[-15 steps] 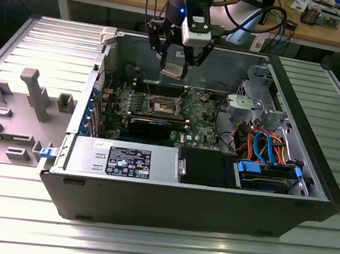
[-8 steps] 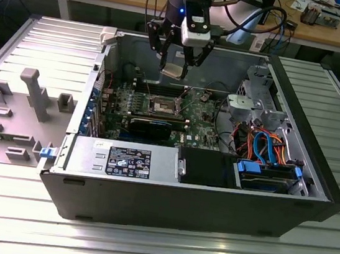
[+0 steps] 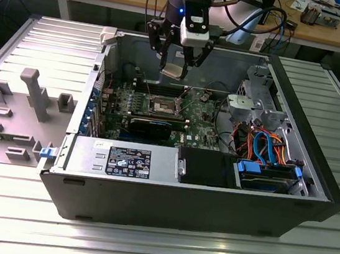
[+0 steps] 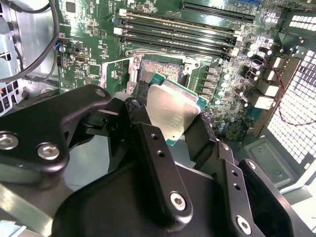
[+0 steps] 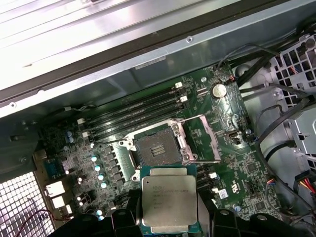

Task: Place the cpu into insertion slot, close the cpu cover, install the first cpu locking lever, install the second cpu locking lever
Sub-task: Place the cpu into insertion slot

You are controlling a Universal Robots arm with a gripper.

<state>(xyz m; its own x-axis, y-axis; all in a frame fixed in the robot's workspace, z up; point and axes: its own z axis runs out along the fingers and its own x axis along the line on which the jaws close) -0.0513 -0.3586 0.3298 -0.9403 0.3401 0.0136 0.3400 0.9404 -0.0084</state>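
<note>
The cpu (image 3: 173,71), a flat silver-topped square chip on a green base, hangs in my gripper (image 3: 174,69) above the open computer case. In both wrist views the black fingers (image 4: 144,129) are shut on opposite edges of the cpu (image 4: 173,111). The insertion slot (image 5: 158,148) lies bare on the green motherboard just beyond the cpu (image 5: 169,197), its dark pin field showing. The cpu cover (image 5: 210,138) stands swung open beside the slot. A thin wire lever (image 5: 111,142) sticks out on the slot's other side. In the exterior view the insertion slot (image 3: 162,106) is below the gripper.
Long black memory slots (image 5: 136,112) run beside the socket. A black card (image 3: 150,126) crosses the board nearer the front. A drive cage (image 3: 254,104) and coloured cables (image 3: 266,146) fill the exterior view's right. Grey fixtures (image 3: 33,93) stand left of the case.
</note>
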